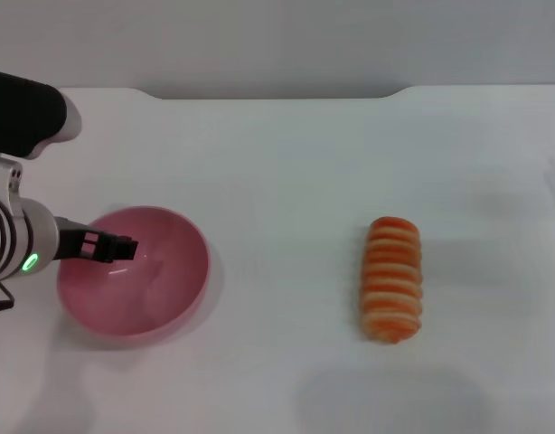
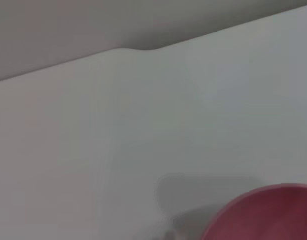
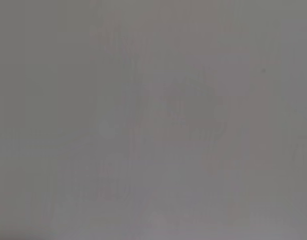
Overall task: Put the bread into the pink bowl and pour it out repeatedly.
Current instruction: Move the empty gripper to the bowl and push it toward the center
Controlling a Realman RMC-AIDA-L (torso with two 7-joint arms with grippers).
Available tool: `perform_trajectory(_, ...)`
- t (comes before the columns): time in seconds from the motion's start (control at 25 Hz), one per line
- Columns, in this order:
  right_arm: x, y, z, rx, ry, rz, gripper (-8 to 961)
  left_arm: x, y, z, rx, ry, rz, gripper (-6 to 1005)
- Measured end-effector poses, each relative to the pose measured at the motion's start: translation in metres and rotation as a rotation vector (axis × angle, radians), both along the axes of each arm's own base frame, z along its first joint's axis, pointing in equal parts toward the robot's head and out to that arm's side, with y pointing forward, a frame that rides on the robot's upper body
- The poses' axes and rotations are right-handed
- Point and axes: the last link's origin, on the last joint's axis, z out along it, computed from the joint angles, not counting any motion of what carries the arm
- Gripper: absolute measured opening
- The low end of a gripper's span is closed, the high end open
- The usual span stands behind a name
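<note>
Left pincer point(image 1: 124, 246) reaches in from the left over the near-left rim of the round, glossy pink plastic bowl point(image 1: 160, 280); its dark fingers are not clamping the rim; how far they part, cannot tell. Ridged, orange-and-cream striped bread loaf point(image 1: 392, 278) lies flat on the white counter point(image 1: 286, 163), well apart to the bowl's right, long axis running near-to-far. Right pincer is out of sight.

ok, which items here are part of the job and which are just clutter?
Job:
- bread, lying on the table, well apart from the bowl
- pink bowl, upright, empty
- left hand, over the bowl's inside

Not part of it:
- table, bare white; no loose clutter visible
- right hand: not in view
</note>
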Motion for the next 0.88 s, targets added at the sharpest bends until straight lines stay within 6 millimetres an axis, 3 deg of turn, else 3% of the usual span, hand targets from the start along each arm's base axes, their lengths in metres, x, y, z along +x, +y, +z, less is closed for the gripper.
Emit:
perform_trajectory(0.8,-0.009,0.003,0.003,0.007,-0.004,0.027,698,-0.015,-0.005,-0.005,-0.035,0.012,0.061,736)
perform_trajectory(0.88,-0.012,0.003,0.002,0.003,-0.009,0.036,698,-0.015,-0.005,-0.005,-0.037,0.016,0.06,589)
